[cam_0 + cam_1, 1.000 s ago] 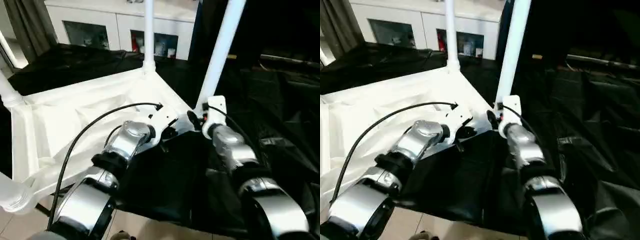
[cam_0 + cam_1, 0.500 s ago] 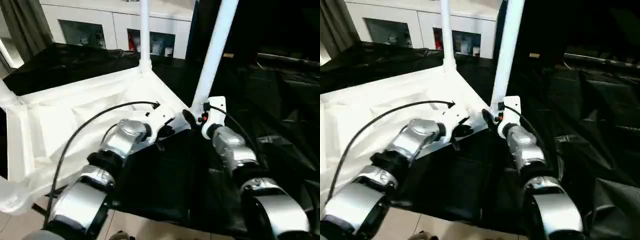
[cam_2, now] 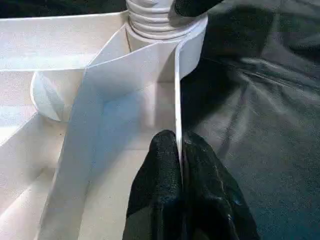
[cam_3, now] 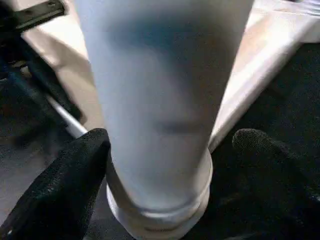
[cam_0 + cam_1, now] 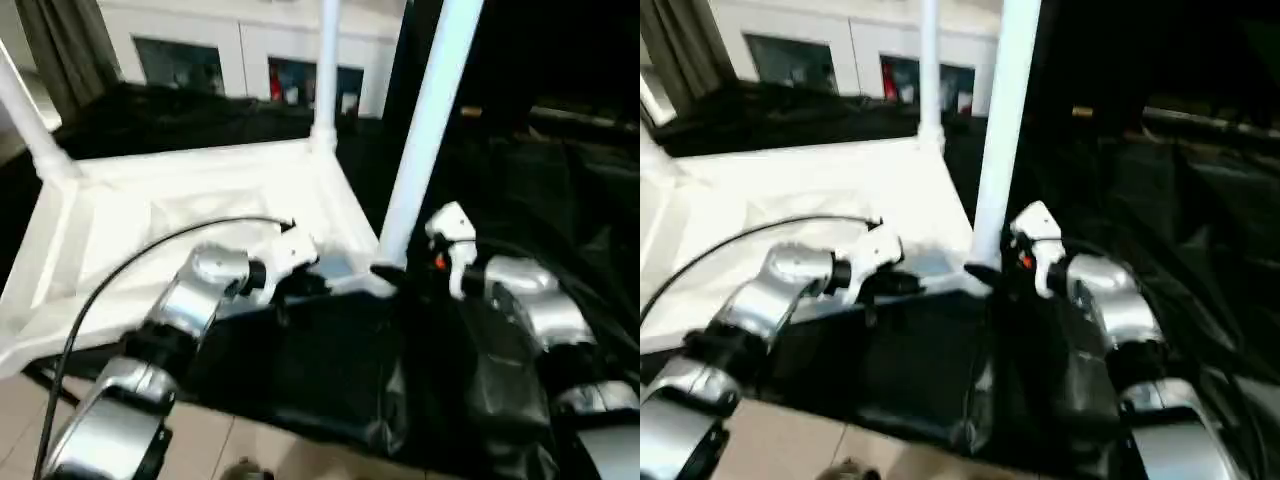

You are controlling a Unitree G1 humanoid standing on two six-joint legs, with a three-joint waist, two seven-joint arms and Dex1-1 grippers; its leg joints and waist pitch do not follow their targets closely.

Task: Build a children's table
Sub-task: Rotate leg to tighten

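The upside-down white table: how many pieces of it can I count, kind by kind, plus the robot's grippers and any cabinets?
white table top: 1
white table legs standing up: 3 (left leg, far leg, near leg)
robot grippers: 2 (left gripper, right gripper)
white cabinet: 1
Total: 7

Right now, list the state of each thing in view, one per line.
Tabletop: upside down, ribbed underside up, on the black sheet.
Near leg: upright in its corner socket.
Far leg: upright in its socket.
Left leg: standing in its socket, leaning.
Left hand: shut on the tabletop's thin edge wall.
Right hand: open, fingers either side of the near leg's base.
Cabinet: glass doors closed.
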